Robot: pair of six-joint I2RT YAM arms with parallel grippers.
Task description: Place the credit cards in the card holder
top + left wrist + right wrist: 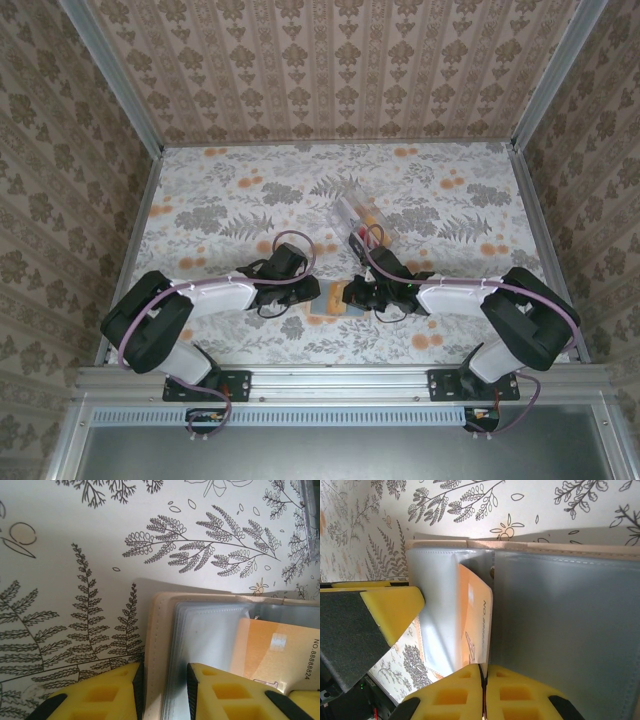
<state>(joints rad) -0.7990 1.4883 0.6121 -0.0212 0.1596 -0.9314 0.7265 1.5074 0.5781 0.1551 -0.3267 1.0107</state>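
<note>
The tan card holder (pixel 312 301) lies open between both grippers, its tan flap (pixel 160 630) and clear sleeves (pixel 210 630) facing up. My left gripper (pixel 165 672) is shut on the holder's flap and the sleeve stack at its left edge. My right gripper (pixel 484 669) is shut on the near edge of the orange-tan credit card (pixel 475 615). That card (pixel 275 650) stands partly inside a sleeve of the holder (pixel 560 630). In the top view the left gripper (pixel 303 291) and right gripper (pixel 360 296) are apart over the holder. I cannot make out the dark card.
A clear plastic tray (pixel 360 212) sits just behind the right gripper with something orange and red inside. The left gripper's yellow finger (pixel 390 607) shows close beside the card. Patterned walls and metal rails enclose the floral tabletop (pixel 230 200).
</note>
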